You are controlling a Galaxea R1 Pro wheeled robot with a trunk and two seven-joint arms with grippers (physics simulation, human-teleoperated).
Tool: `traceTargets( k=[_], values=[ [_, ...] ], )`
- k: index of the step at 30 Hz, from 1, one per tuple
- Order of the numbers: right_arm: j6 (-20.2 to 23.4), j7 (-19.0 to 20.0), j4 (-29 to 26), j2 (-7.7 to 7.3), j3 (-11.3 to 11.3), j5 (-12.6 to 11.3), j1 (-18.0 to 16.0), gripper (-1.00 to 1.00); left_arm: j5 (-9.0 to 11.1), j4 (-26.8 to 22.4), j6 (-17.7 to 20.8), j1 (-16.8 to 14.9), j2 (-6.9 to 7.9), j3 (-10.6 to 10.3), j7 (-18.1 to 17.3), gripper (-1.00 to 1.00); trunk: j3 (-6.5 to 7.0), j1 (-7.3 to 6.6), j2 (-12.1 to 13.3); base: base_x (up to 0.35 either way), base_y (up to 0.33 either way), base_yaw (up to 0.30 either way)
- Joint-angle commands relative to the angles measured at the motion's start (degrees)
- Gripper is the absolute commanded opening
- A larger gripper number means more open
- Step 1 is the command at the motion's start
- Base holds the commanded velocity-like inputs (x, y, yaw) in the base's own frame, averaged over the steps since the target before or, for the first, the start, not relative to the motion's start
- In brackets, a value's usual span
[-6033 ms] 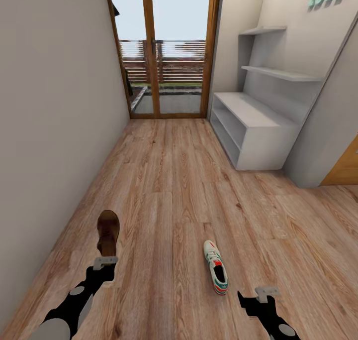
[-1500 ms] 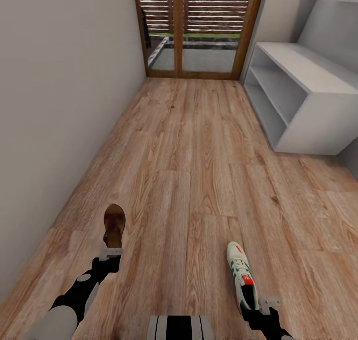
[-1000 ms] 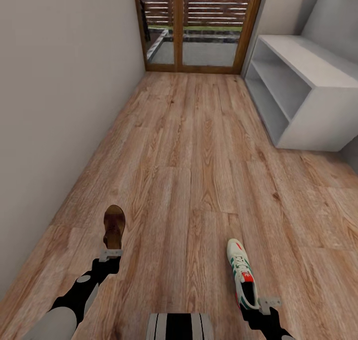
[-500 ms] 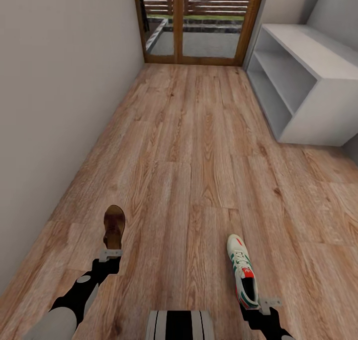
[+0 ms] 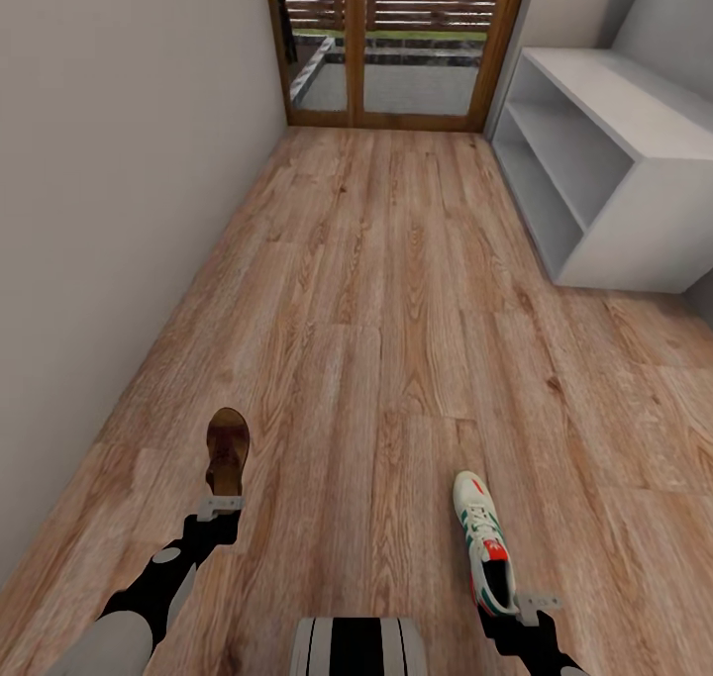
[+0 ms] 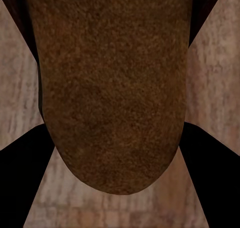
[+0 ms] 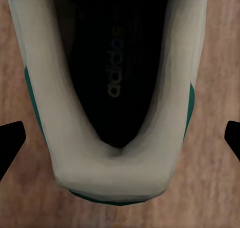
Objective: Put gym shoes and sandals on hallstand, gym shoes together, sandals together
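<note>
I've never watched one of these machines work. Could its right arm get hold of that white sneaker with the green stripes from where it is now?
Probably yes. The right tool sits just behind the heel of the white lace-up sneaker with green stripes, its fingers spread either side of the heel with only bare light-brown wood-plank floor between.

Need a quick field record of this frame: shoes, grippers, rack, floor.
sandal: one, held in the left gripper
gym shoe: one, on the floor, heel toward the right gripper
left fingers: either side of the sandal's rounded end, holding it
right fingers: spread wide of the shoe's heel, not touching
hallstand: ahead on the right, no shoes on the visible parts
floor: wood planks
</note>
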Motion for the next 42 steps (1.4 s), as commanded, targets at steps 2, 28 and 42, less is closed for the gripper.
traceTargets(
  k=[2,28,42],
  values=[
    [-0.19,0.3,0.04,0.02,-0.49,0.56,-0.03,1.0,-0.53,0.02,-0.25,-0.05,-0.03,0.5,-0.38,-1.0,-0.03,-0.01,-0.01,0.019,0.0,0.0],
    [-0.12,0.3,0.03,0.08,-0.49,0.56,-0.03,-1.0,-0.52,0.02,-0.25,-0.04,0.05,0.42,-0.39,-1.0,-0.03,-0.01,-0.01,0.002,0.0,0.0],
    [-0.12,0.32,0.02,0.02,-0.5,0.56,-0.03,-1.0,-0.53,0.02,-0.28,-0.04,0.05,0.41,-0.38,-1.0,-0.03,-0.01,-0.01,0.0,0.0,0.0]
  ],
)
